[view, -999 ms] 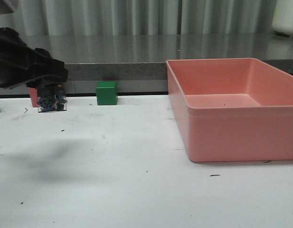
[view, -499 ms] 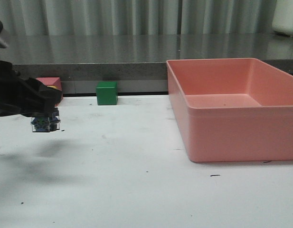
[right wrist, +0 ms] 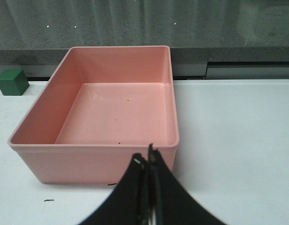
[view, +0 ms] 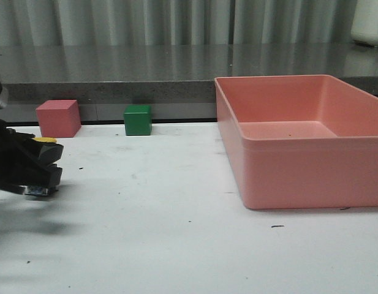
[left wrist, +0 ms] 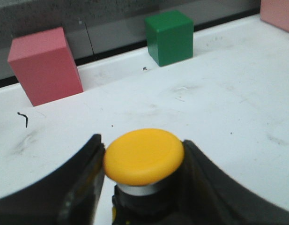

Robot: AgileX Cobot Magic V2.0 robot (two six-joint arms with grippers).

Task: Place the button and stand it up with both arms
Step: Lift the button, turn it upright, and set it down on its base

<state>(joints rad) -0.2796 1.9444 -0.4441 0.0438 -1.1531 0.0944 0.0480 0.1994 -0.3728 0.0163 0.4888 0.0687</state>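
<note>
My left gripper [left wrist: 142, 161] is shut on the button [left wrist: 143, 157]; its yellow cap faces up between the two dark fingers, with the pale collar and black body below. In the front view the left gripper [view: 35, 168] is at the far left, low over the white table, with a sliver of yellow cap [view: 45, 140] at its top and the bluish base at its bottom. My right gripper [right wrist: 147, 161] is shut and empty, held high over the table and back from the pink bin [right wrist: 95, 157]. It is out of the front view.
A pink cube [view: 57, 117] and a green cube [view: 138, 119] stand at the table's back edge, beyond the left gripper. The large pink bin [view: 299, 174] fills the right half of the table. A grey ledge runs behind.
My left gripper has moved left and toward the camera and come lower with the button, uncovering the pink cube behind it.
</note>
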